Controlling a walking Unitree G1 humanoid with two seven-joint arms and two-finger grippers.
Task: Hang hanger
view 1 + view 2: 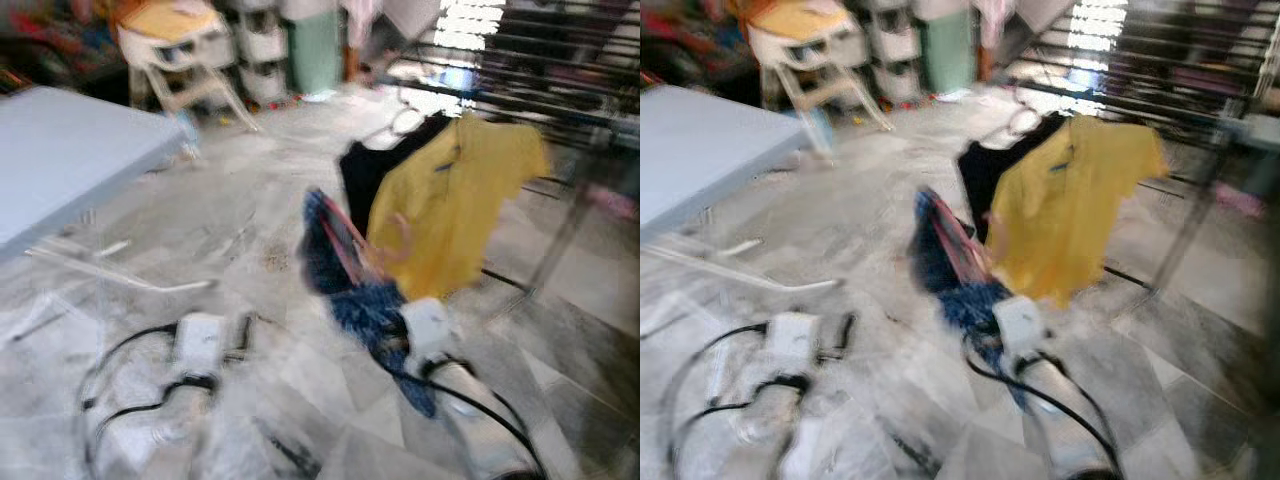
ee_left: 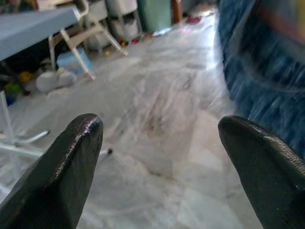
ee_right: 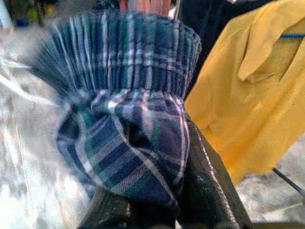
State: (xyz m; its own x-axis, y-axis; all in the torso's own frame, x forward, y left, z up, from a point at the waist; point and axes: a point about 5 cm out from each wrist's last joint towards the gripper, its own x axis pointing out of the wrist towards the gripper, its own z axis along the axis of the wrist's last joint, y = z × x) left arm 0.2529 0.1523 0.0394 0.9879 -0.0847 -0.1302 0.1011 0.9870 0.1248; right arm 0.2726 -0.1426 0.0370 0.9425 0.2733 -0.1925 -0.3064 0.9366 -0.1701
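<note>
Landmark: the drying rack (image 1: 560, 90), a dark-barred frame at the far right, is used for every place below.
Table (image 1: 60, 160): a pale blue top is seen far to the left of the rack, well apart from the work.
Left gripper (image 2: 157, 157): it is held low over the marble floor (image 1: 260, 250), well left of the rack; its two black fingers (image 2: 71, 162) are spread wide with nothing between them, probably kept free as a spare.
Plaid garment (image 3: 128, 119): a blue checked cloth, with pink hanger (image 1: 345, 240) bars seen at its top, is carried just short of the rack, raised so it can be brought to a bar.
Right gripper (image 3: 157, 205): it is closed on the bunched plaid cloth, which is pinched from below.
Yellow shirt (image 1: 450, 200): it is already hung from the rack's near edge, beside a black garment (image 1: 365, 170).
Judgement: the hanger's hook is too blurred to be made out, and hanging is not yet done.
</note>
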